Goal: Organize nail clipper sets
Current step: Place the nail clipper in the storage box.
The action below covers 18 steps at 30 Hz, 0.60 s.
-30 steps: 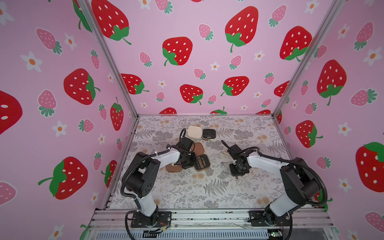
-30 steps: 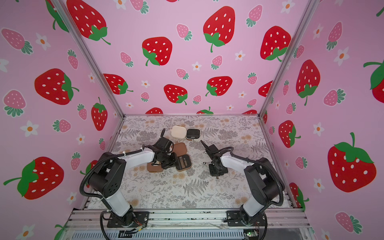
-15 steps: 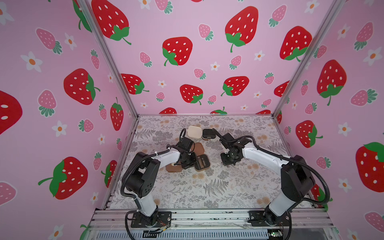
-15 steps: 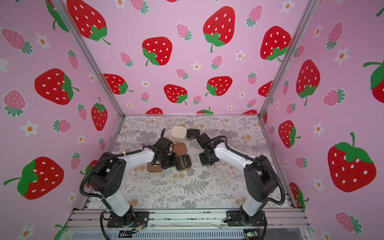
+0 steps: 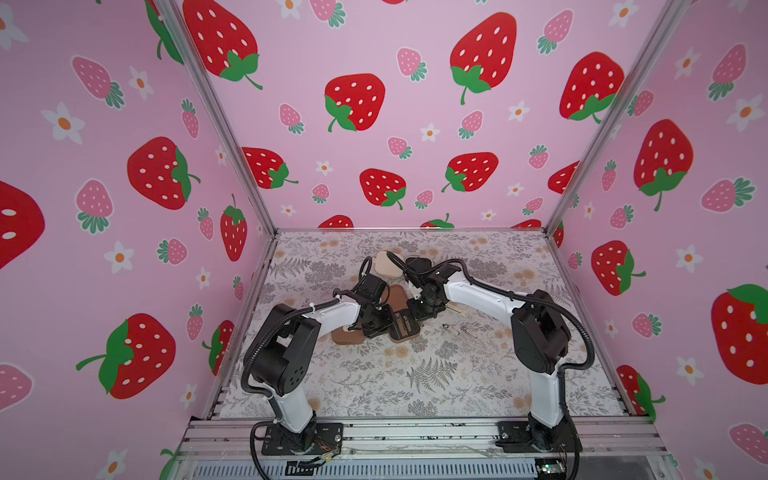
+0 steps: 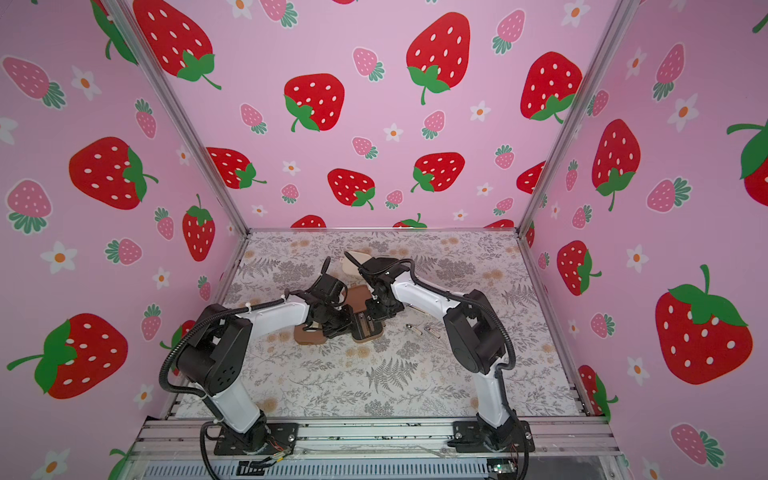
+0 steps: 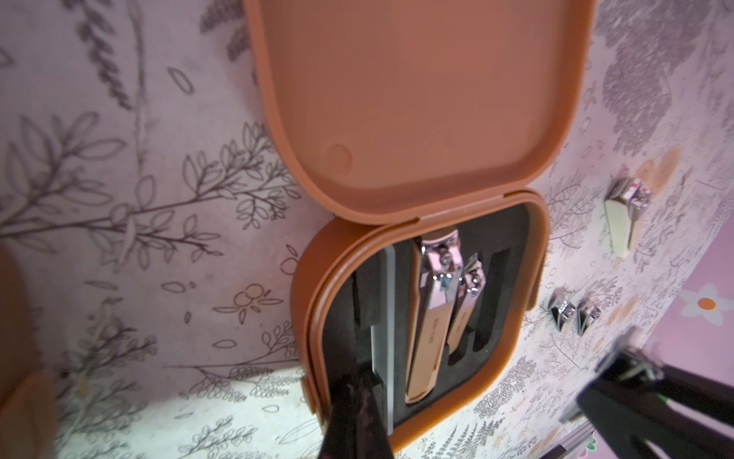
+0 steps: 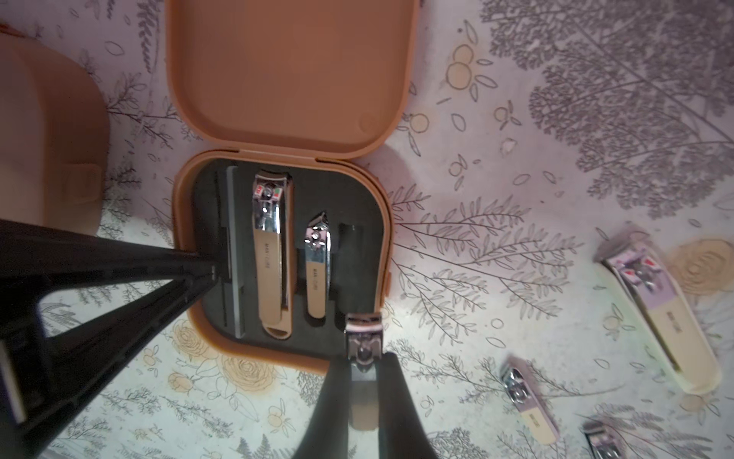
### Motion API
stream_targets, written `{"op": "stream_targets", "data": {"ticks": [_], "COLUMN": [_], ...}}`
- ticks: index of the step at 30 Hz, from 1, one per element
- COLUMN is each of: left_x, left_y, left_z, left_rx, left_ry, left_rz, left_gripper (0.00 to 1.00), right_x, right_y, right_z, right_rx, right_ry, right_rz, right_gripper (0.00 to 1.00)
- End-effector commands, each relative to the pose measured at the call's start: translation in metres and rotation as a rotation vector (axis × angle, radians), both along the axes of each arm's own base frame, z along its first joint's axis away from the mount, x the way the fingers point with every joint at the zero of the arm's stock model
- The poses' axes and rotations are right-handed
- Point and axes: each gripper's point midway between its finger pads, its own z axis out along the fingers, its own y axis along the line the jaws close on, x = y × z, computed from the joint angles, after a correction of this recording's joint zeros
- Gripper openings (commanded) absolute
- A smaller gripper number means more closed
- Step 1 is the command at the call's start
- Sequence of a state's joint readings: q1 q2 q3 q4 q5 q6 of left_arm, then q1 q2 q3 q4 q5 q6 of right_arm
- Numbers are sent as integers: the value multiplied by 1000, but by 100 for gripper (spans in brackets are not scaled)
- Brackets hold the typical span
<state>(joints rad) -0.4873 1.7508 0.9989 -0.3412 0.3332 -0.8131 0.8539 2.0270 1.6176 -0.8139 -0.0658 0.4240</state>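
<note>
A: Case lid (image 8: 292, 71)?
B: Smooth matt brown plastic; insert (image 8: 359, 278) black matt foam.
A: Small nail clipper (image 8: 362, 341)?
B: Polished metal head, satin bronze-toned lever. Table cover (image 8: 595, 119) matt, printed.

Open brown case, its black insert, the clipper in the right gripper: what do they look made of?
Case: likely moulded plastic, matte brown; smooth rounded walls, soft sheen, a moulded round dimple near one corner.
Insert: probably foam, matte black; slots cut to fixed outlines.
Clipper in the right gripper: metal; mirror-bright head with a rivet, pale satin body.
</note>
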Motion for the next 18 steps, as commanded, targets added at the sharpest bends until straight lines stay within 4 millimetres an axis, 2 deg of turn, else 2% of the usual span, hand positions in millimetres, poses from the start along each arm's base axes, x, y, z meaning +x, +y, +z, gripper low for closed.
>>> {"op": "stream_targets", "data": {"ticks": [1, 9, 18], "left_x": [-11, -12, -13], "left_y": [6, 8, 8], "left_z": [-1, -1, 0], "left_rx": [25, 29, 28], "left_ry": [31, 30, 30], "left_rz": [5, 8, 5], "left_gripper": [0, 0, 0], "right_x": [-7, -3, 2], "right_y": [7, 12, 16], "right_z": [-4, -25, -36], "right_rx": [-5, -33, -40], "right_ry": [41, 60, 62], "right_rz": [13, -7, -22], "right_gripper": [12, 12, 12]}}
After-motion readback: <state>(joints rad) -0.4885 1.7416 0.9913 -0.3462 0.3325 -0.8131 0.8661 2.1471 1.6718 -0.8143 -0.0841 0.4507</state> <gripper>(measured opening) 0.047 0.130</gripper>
